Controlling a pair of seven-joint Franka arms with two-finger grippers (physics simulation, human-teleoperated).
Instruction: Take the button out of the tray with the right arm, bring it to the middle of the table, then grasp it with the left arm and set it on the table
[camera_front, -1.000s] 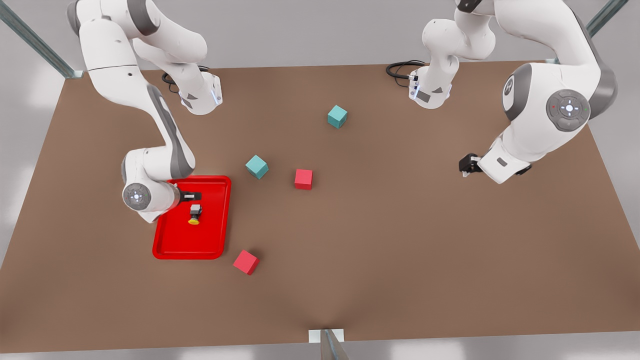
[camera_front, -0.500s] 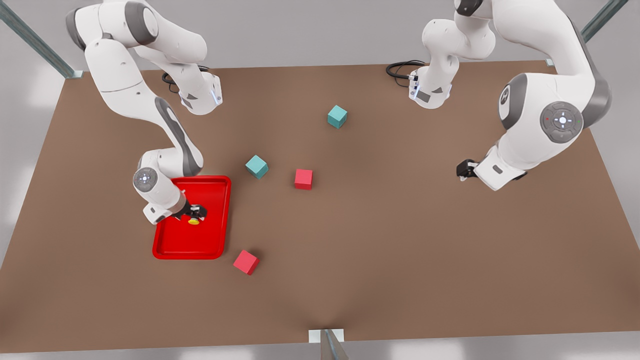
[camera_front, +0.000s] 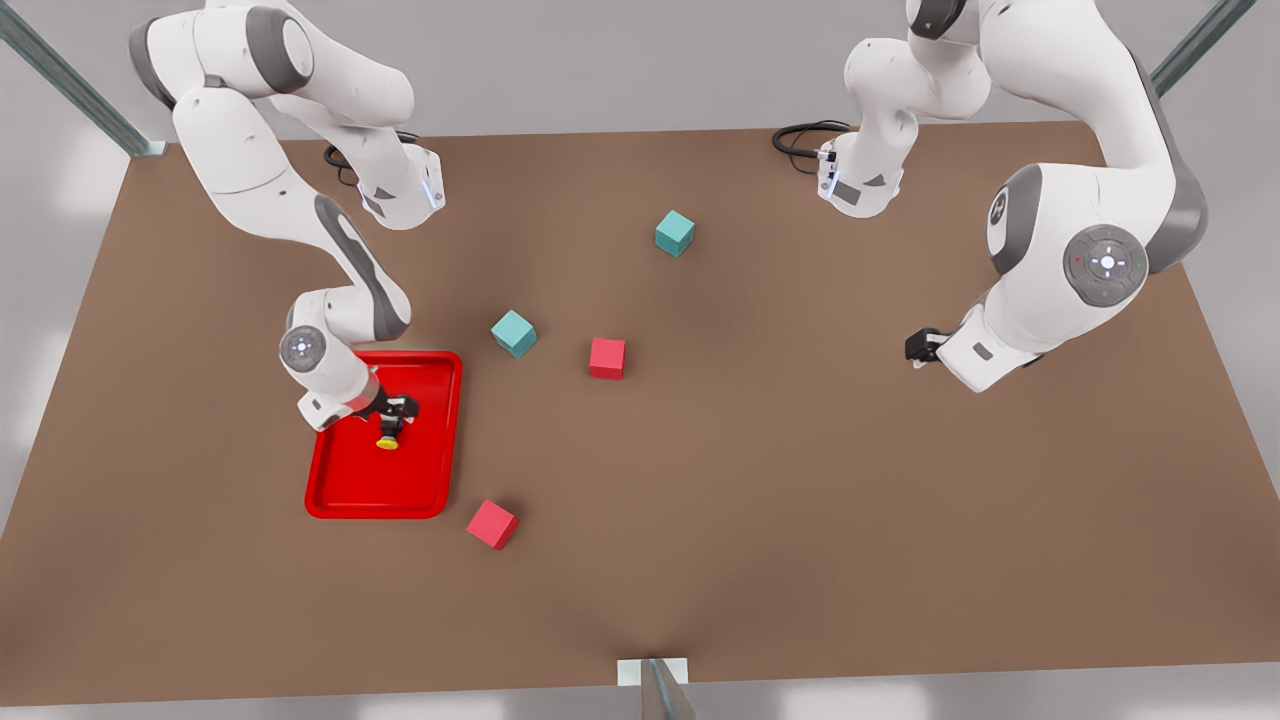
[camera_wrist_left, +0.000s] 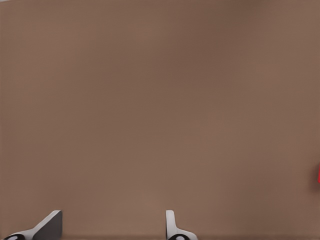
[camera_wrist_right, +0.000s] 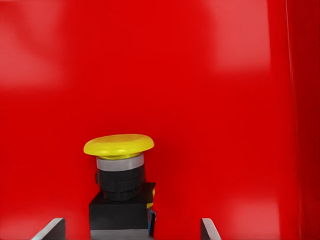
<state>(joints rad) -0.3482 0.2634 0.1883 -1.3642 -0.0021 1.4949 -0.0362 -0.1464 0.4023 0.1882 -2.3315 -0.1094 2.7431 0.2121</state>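
Right gripper (camera_front: 392, 412) low over the tray (camera_front: 340, 495), jaws parted, one fingertip on each side of the button's (camera_front: 388, 435) black body; contact cannot be told. Button lies in the tray's upper half in the front view, yellow cap pointing away from the gripper. Left gripper (camera_front: 918, 348) hovers over bare table (camera_front: 800, 520) at the front view's right, fingers spread, holding nothing. Red cube (camera_front: 607, 358) and teal cube (camera_front: 514, 333) lie mid-table
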